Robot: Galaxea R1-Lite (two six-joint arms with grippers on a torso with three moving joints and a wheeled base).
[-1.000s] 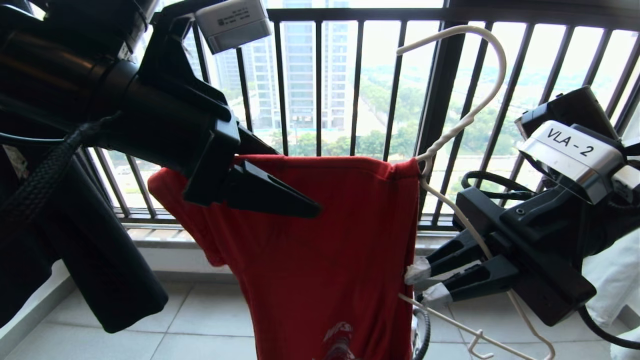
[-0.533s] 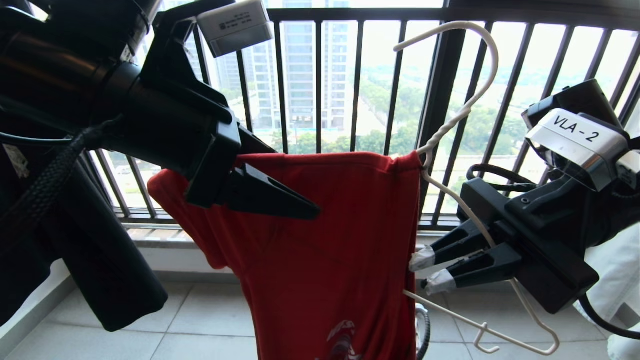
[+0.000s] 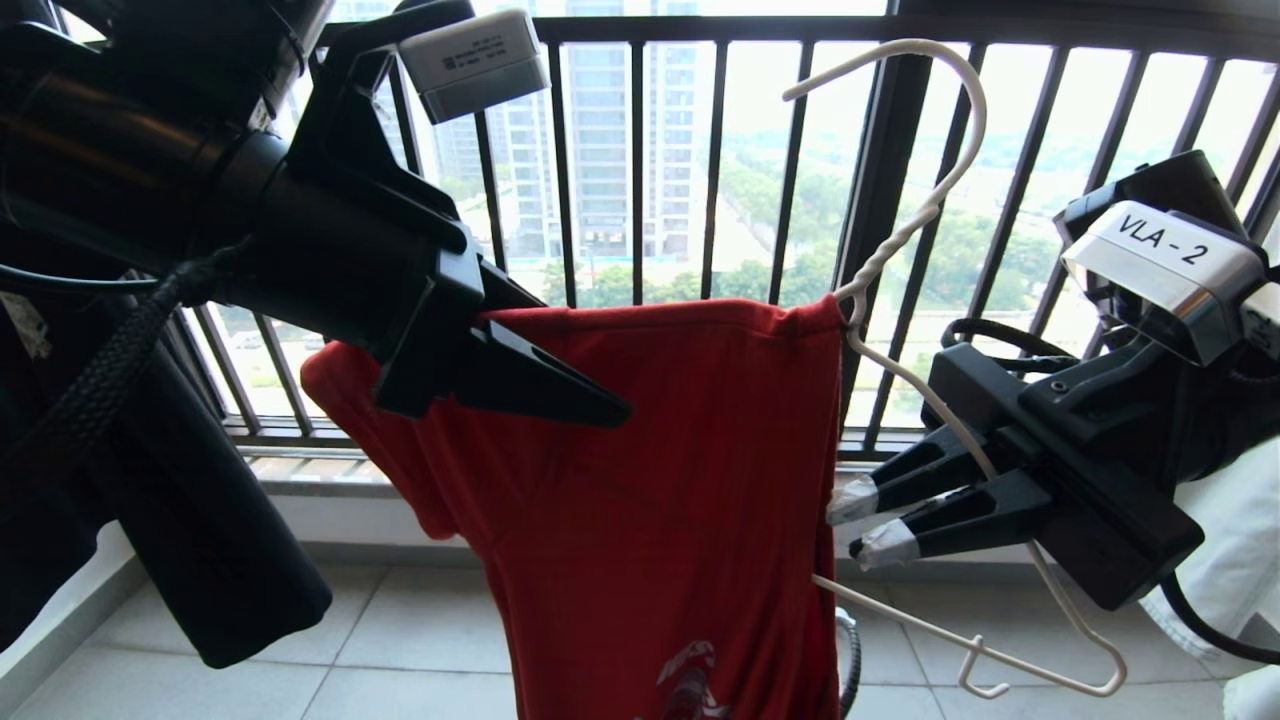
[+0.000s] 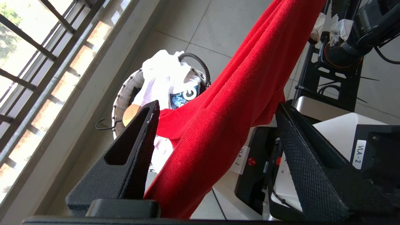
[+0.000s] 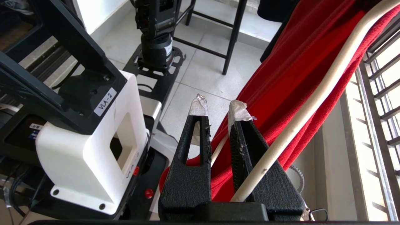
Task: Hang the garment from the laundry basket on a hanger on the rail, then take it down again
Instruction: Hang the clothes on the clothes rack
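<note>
Behind the left hand (image 3: 560, 385), garment (image 3: 660, 480) shoulder and hanger (image 3: 905, 250) end hidden

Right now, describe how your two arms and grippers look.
Both are matte black. The left gripper has long tapered fingers with cross-hatched pads, a braided black cable and a white-labelled camera block. The right gripper has white tape on its fingertips, a silver block marked VLA-2, and looped black cables.

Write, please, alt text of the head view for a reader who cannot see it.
A red T-shirt hangs partly threaded on a white wire hanger, held up before a dark barred window railing. The left gripper reaches in at the shirt's top edge; the right gripper holds the hanger's sloping arm.
</note>
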